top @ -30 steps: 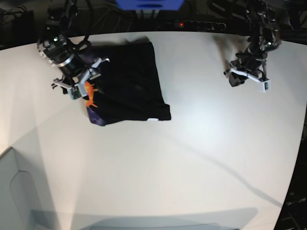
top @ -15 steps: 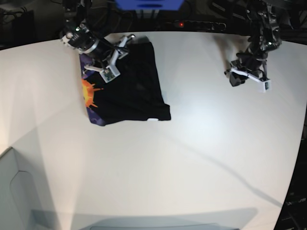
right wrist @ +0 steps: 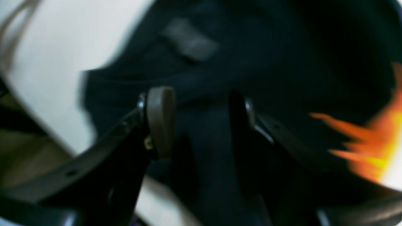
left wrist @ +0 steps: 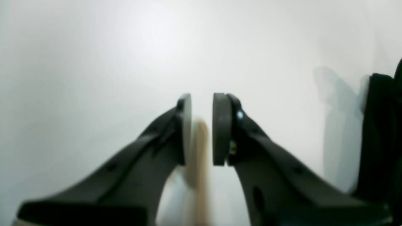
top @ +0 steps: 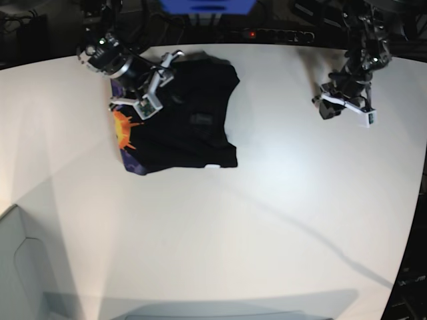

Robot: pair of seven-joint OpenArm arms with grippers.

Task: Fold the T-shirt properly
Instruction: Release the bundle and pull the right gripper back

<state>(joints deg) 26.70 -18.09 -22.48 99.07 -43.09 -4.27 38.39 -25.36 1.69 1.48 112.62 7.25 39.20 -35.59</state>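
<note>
Base view shows the white table with the T-shirt lying folded at the far left of it. It is black, and an orange print peeks out along its left edge. A small white label sits at its near edge. My right pincer is over the far left part of the shirt, with both black fingers pointing down at the cloth. In my right wrist view the T-shirt fills almost the whole picture, dark and blurry, and the orange print glows at the right side. My right pincer has a plain gap between its two pads. Dark cloth is in that gap, but the picture is too blurry for me to tell if I hold the cloth or only hang over it. My left pincer is at the far right of the table, well apart from the shirt. In my left wrist view the left pincer has its two flat pads close to each other, with only a thin slit between them. Nothing is in that slit, only bare white table behind it. A dark thing shows at the right edge of that picture, and I cannot tell what it is.
</note>
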